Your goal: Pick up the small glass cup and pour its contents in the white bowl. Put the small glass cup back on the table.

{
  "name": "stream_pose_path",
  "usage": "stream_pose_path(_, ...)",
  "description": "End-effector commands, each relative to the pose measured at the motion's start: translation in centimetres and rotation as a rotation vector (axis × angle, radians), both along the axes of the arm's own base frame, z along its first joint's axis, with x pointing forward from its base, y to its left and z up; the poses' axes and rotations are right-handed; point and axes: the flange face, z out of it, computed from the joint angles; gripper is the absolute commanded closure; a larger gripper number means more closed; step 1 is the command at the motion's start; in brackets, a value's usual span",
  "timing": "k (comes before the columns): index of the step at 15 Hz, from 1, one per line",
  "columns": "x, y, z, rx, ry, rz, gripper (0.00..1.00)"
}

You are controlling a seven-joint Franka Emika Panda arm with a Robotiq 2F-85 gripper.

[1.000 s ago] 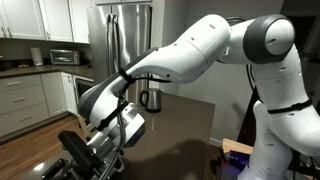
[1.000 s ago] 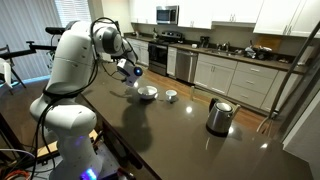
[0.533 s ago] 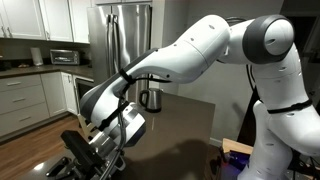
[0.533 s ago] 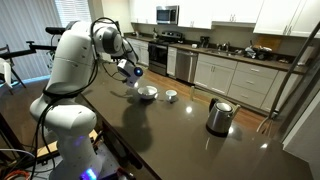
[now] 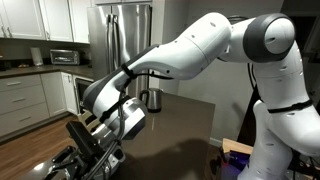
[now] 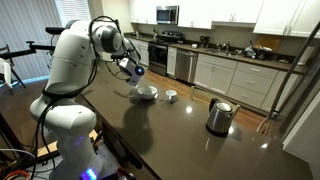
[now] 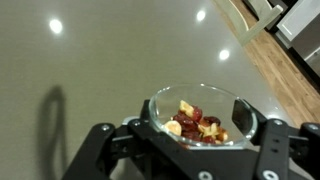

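In the wrist view my gripper point(image 7: 205, 142) is shut on the small glass cup point(image 7: 195, 115), one black finger on each side of it. The cup is clear, stands upright and holds red and yellow pieces. It hangs above the dark brown table point(image 7: 90, 70). In an exterior view the gripper point(image 6: 134, 71) hovers just above and to the left of the white bowl point(image 6: 147, 93), which rests on the table point(image 6: 170, 140). The bowl is out of the wrist view. In an exterior view the black gripper point(image 5: 88, 148) is close to the camera, and the cup is hard to make out there.
A smaller pale dish point(image 6: 171, 96) sits to the right of the bowl. A steel kettle point(image 6: 220, 116) with a black handle stands further along the table, also in an exterior view point(image 5: 150, 98). Kitchen counters point(image 6: 230, 60) and a fridge point(image 5: 125, 40) lie beyond. Wooden floor point(image 7: 285, 60) borders the table's edge.
The gripper with the cup has shifted slightly towards the bowl and turned a little at the wrist. The cup's contents stay inside.
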Motion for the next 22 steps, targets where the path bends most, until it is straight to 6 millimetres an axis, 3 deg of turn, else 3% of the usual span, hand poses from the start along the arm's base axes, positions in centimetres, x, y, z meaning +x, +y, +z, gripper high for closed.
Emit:
stream_pose_path(1, 0.3, -1.4, 2.2, 0.008, -0.046, -0.051, 0.43)
stream_pose_path(7, 1.0, -4.0, 2.9, -0.082, -0.087, -0.139, 0.43)
stream_pose_path(14, 0.8, -5.4, 3.4, -0.201, -0.106, -0.207, 0.43)
stream_pose_path(22, -0.2, -7.2, 2.7, -0.273, -0.089, -0.247, 0.43)
